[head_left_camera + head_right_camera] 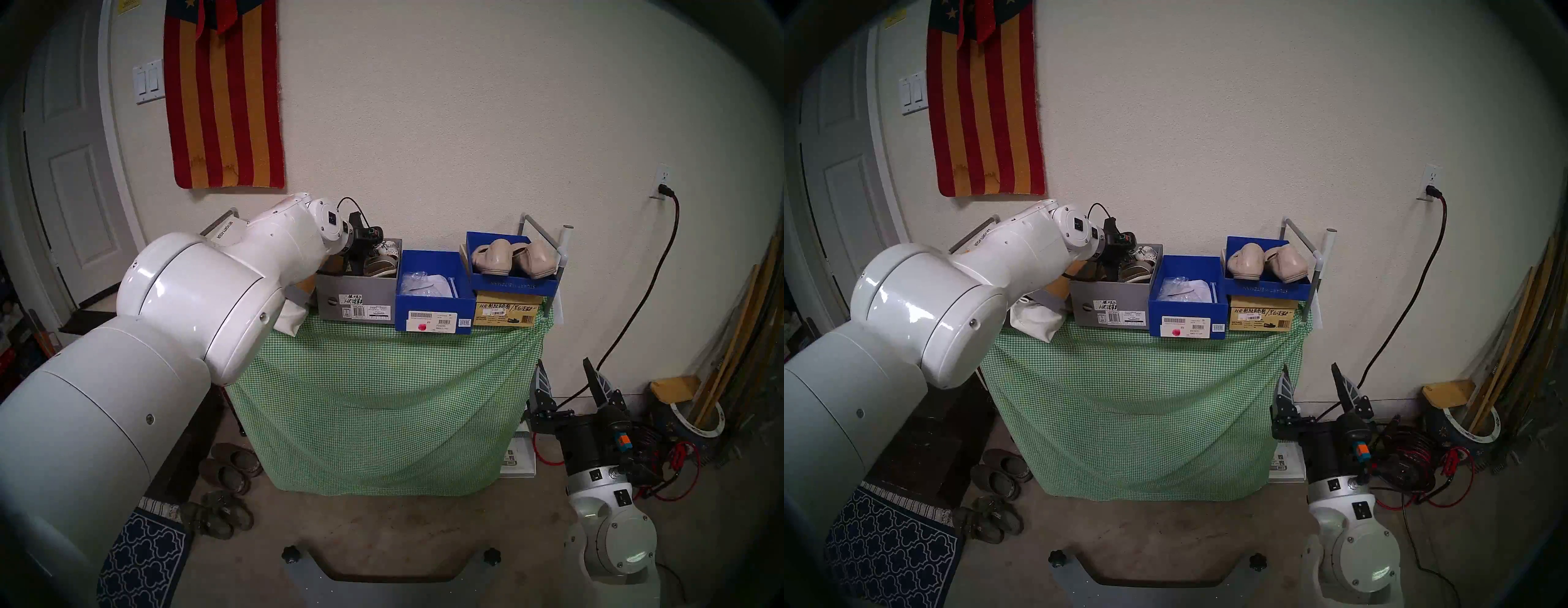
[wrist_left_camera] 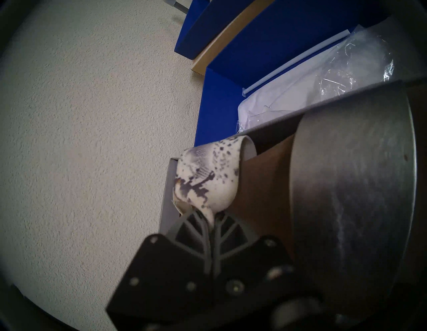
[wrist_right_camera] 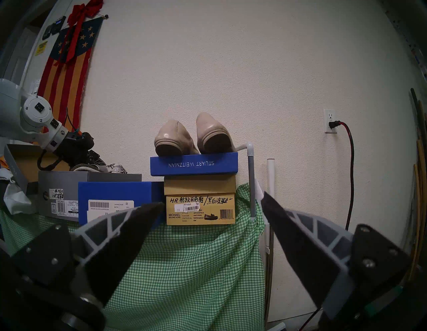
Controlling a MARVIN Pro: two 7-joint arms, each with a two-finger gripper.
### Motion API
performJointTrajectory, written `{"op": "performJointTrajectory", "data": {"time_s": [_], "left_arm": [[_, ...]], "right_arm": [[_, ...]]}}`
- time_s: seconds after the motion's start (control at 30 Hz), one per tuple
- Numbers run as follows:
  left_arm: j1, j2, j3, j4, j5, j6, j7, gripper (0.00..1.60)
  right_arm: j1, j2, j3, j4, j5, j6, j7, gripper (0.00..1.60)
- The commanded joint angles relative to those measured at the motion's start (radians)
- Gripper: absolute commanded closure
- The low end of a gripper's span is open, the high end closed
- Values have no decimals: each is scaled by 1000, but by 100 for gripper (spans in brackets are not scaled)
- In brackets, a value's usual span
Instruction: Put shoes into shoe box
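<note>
Left gripper point(image 2: 211, 222) pinched on the snake-print strap point(image 2: 205, 178), sandal low inside the grey box point(image 1: 358, 293). Best released only once settled flat. Right gripper point(image 1: 570, 384) wide open, idle. Flats point(image 1: 513, 259) waiting on the blue lid point(image 1: 513, 286).

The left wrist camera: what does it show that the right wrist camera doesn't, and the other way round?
Only the left wrist view shows the left gripper pinching a snake-print strap inside the grey box. Only the right wrist view shows the beige flats on a blue lid, and the open right gripper. Both show the blue box.
</note>
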Motion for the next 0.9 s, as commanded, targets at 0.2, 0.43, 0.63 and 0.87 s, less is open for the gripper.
{"op": "performJointTrajectory", "data": {"time_s": [0.2, 0.43, 0.63, 0.87], "left_arm": [[-24, 16, 9, -8, 19, 36, 55, 160], [-4, 18, 19, -3, 34, 48, 82, 160], [12, 5, 27, 1, 41, 36, 61, 160], [41, -6, 41, 10, 54, 32, 24, 0]], "right_arm": [[2, -1, -1, -2, 0, 0, 0, 0], [3, -1, 0, -2, 0, 0, 2, 0], [3, -2, 0, -2, 0, 0, 3, 0], [3, -2, 1, -2, 0, 0, 4, 0]]}}
